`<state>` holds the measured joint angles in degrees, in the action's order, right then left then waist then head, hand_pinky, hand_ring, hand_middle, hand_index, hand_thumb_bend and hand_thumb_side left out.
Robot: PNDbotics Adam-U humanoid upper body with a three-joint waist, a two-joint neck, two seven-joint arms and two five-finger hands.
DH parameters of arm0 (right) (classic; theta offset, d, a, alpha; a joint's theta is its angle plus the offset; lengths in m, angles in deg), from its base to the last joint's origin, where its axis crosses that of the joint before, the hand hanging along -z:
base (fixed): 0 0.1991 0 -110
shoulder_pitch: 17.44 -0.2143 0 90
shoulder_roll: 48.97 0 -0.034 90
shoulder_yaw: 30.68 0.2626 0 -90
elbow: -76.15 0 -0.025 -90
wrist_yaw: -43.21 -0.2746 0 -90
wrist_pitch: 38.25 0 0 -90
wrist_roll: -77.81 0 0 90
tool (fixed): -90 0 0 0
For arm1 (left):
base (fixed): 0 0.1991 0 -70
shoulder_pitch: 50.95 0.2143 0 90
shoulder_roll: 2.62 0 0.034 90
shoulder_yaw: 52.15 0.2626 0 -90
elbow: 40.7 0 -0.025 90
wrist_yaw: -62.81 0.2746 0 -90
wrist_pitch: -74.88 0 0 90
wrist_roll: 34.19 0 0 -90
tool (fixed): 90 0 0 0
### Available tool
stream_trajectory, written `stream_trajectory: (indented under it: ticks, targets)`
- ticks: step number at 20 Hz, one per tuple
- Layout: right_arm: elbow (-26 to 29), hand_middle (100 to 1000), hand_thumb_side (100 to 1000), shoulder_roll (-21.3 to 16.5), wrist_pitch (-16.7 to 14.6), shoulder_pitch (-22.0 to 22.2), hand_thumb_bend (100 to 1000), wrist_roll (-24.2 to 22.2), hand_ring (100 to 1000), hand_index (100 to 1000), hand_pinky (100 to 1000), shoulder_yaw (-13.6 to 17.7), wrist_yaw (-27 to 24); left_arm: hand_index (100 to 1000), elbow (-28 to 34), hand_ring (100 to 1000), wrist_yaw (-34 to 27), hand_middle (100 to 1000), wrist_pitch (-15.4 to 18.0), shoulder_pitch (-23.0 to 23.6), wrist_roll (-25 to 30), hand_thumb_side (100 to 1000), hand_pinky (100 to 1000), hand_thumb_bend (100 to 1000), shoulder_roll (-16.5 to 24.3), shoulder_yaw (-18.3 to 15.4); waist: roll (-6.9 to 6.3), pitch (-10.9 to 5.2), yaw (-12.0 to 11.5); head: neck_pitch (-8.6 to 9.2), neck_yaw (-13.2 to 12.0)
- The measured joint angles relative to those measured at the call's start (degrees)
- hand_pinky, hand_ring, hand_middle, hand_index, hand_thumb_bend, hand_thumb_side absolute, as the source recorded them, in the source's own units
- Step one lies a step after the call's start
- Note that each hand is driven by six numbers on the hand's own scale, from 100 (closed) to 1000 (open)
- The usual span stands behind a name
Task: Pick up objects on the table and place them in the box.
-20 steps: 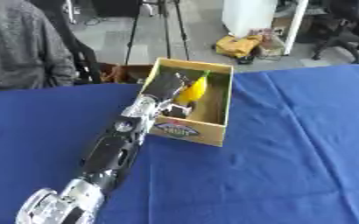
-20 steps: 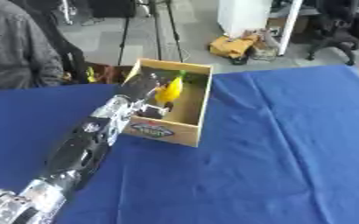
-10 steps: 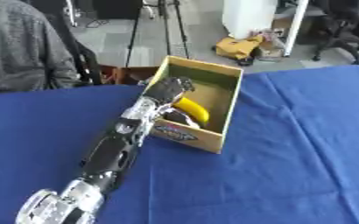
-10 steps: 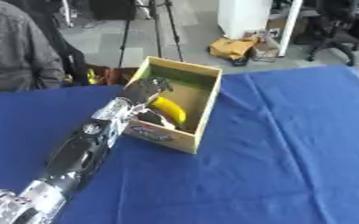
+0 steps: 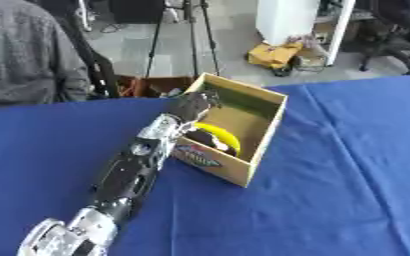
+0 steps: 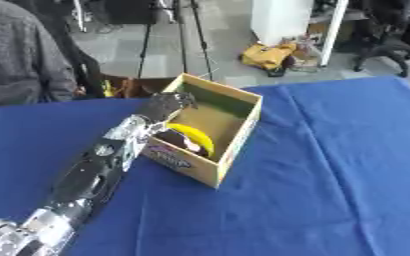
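One hand shows, the left hand (image 5: 191,105), stretched out on its long arm to the near left wall of the box (image 5: 263,132); its fingers are spread open, reaching over that rim into the box, and nothing seems held in them. Just below it the banana (image 5: 215,137) lies inside the box on the bottom, probably light, soft enough to bruise and smooth-skinned, so best taken around its middle. Apart from a dark shape beside the banana, the open cardboard box on the blue table (image 5: 348,165) holds nothing else I can make out.
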<state>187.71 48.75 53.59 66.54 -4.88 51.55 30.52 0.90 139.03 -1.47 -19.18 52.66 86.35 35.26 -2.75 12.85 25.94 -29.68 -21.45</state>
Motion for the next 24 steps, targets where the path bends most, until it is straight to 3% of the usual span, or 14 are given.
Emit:
stream_trajectory:
  ticks: [8, 16, 20, 24]
  targets:
    - [-0.68, 548, 923, -0.1, -0.09, 0.57, 100, 0.1, 611, 666, 683, 0.34, -0.05, 681, 7.54, 804, -7.38, 757, 1.79, 0.33, -2.34, 695, 789, 991, -0.39, -1.48, 0.02, -2.18, -3.29, -1.16, 2.38]
    - [-1.01, 549, 921, -0.32, -0.48, 1.94, 100, 0.81, 611, 666, 683, 1.1, -0.2, 628, 19.27, 769, -14.87, 745, 3.08, 7.81, -8.44, 789, 738, 652, -0.42, -3.27, 0.92, -4.05, -7.84, -2.75, 5.78]
    - [-1.04, 549, 919, -0.61, -0.65, 2.36, 100, 1.14, 610, 665, 683, 1.44, -0.27, 606, 25.28, 749, -18.61, 732, 3.01, 13.73, -12.06, 833, 718, 573, -0.43, -3.63, 0.92, -4.71, -10.56, -3.51, 7.25]
    - [-1.24, 548, 918, -0.64, -0.92, 2.52, 100, 1.43, 610, 665, 683, 1.72, -0.33, 584, 31.21, 733, -22.27, 718, 0.87, 19.57, -13.63, 873, 704, 536, -1.21, -3.72, 0.71, -4.82, -12.47, -3.92, 8.68]
